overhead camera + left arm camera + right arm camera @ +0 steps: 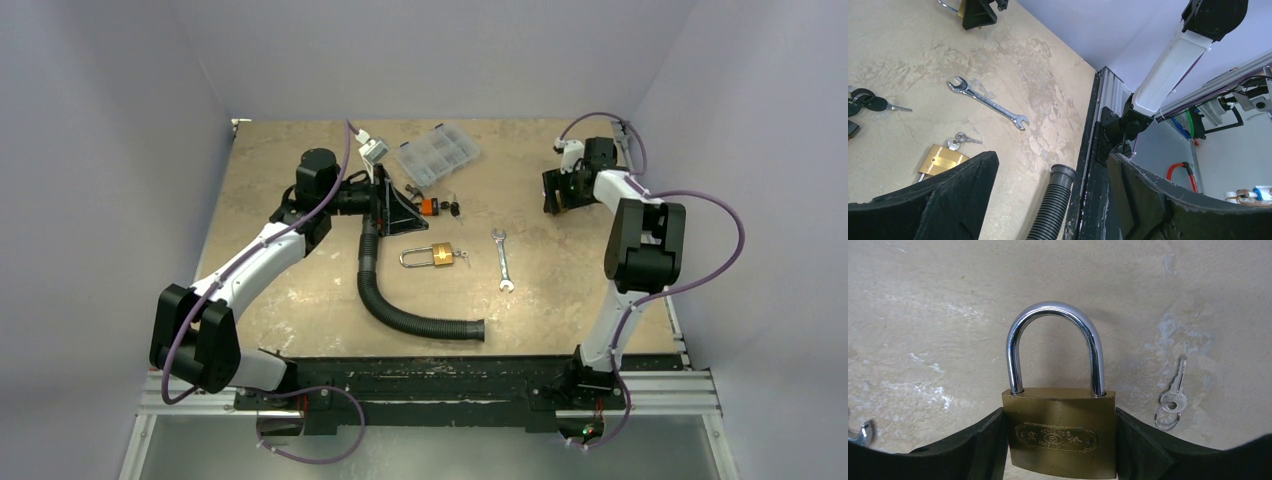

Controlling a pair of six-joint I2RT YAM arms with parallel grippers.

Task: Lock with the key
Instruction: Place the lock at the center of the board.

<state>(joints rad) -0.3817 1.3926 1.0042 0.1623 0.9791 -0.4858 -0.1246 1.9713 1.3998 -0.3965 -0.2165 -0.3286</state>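
My right gripper [1060,415] is shut on the body of a brass padlock [1060,435]. Both legs of its steel shackle sit in the body. A small key on a ring [1172,399] lies on the table to its right. In the top view the right gripper [562,192] is at the far right. A second brass padlock [432,257] lies mid-table with a small key [962,139] at its base end; I cannot tell whether the key is inserted. My left gripper [385,205] is open and empty, with its jaws wide apart [1052,160].
A black ribbed hose [400,300] curves from the left gripper toward the near edge. A wrench [503,260] lies right of the middle padlock. Black-headed keys [450,208], an orange item [428,206] and a clear organiser box [437,152] sit at the back.
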